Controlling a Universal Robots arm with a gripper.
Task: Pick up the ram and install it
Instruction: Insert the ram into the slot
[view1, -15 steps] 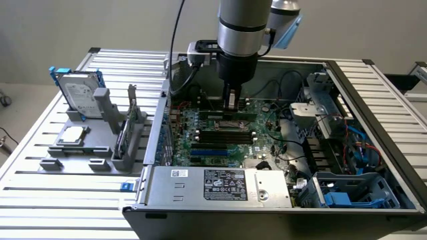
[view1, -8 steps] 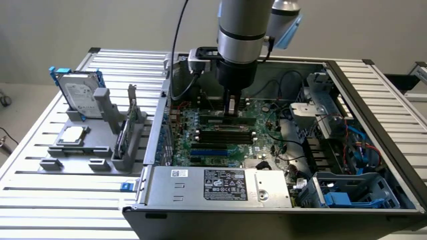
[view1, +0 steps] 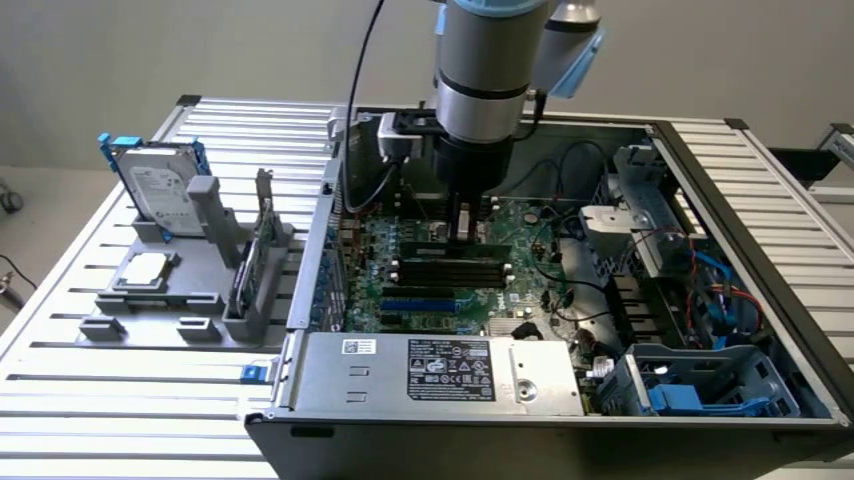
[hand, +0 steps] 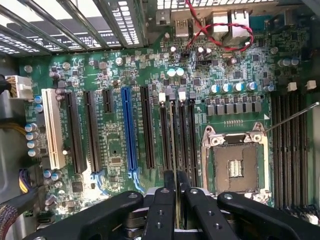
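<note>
My gripper (hand: 176, 186) is down inside the open case (view1: 747, 290), over the middle of the motherboard (hand: 115, 75), and my fingers (hand: 163, 210) are closed on the ram (hand: 175, 150). The stick stands on edge between them, thin and pale from the wrist camera, lined up along the black memory slots (hand: 178, 132) that run side by side next to the empty processor socket (hand: 235, 167). In the exterior view the gripper (view1: 465, 228) sits just above those slots (view1: 454, 272), with the ram (view1: 465, 222) upright in the jaws; I cannot tell whether its lower edge already touches a slot. The blue slot (hand: 129, 127) and the white one (hand: 52, 127) lie further off toward the board's edge. Outside the case, on the slatted table (view1: 80, 380), the grey holder (view1: 160, 290) carries the hard drive (view1: 160, 190) in its blue frame and the square processor (view1: 147, 268).
</note>
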